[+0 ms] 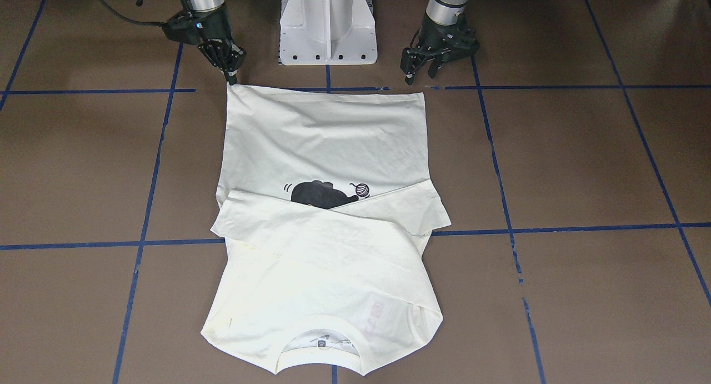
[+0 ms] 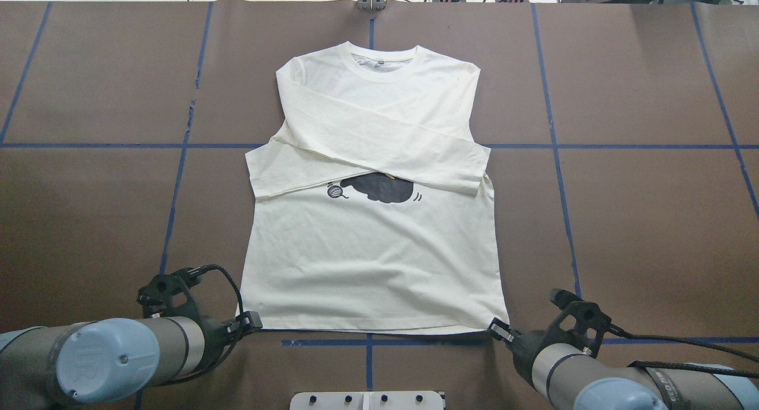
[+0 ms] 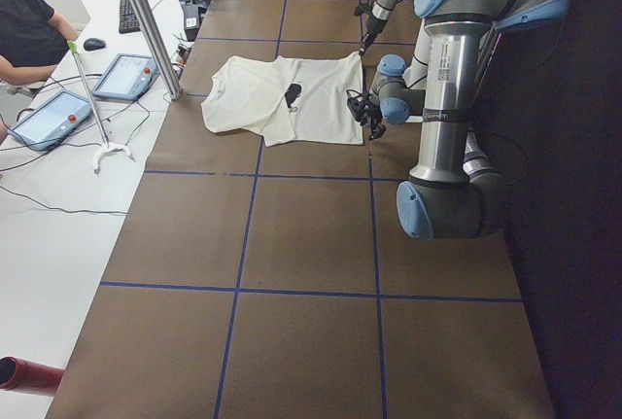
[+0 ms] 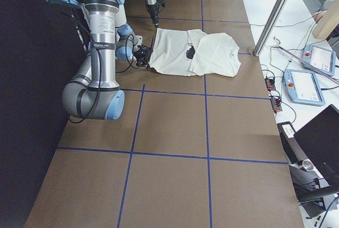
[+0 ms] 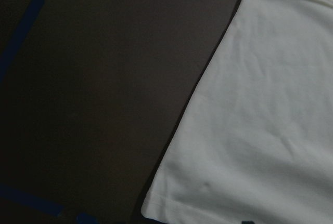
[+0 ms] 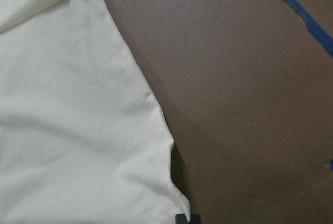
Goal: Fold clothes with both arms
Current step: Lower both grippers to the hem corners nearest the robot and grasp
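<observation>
The T-shirt [image 2: 373, 261] lies flat mid-tabletop [image 2: 622, 220], sleeves crossed over its chest, hem toward the robot. The right claw [image 1: 230, 75] looks pinched on one hem corner. The left claw [image 1: 420, 75] hovers, fingers spread, at the other, likely so both can lift the hem together.

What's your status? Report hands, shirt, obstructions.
Left hand open beside hem corner. Right hand shut on T-shirt hem corner. Sleeves crossed. No obstruction seen.
</observation>
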Controlling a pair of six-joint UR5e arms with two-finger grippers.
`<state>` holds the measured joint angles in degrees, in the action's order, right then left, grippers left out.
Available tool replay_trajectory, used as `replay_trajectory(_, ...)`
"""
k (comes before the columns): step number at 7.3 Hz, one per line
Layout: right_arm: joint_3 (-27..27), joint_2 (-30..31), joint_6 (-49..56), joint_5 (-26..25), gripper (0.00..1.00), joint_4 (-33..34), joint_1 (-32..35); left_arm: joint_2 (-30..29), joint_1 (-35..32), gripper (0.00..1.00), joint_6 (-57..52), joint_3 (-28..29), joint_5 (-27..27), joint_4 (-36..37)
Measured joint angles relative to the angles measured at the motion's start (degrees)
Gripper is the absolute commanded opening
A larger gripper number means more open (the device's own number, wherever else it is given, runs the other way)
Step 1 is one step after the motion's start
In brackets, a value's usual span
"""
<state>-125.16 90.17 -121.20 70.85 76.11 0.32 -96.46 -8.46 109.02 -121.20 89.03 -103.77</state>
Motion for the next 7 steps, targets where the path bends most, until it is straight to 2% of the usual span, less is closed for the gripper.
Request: replay_trajectory(7, 0.15, -0.06, -0.05, -0.01, 0.0, 0.0, -0.25, -1.26, -0.37, 0.57, -0.64, 2.67, -0.59, 1.91)
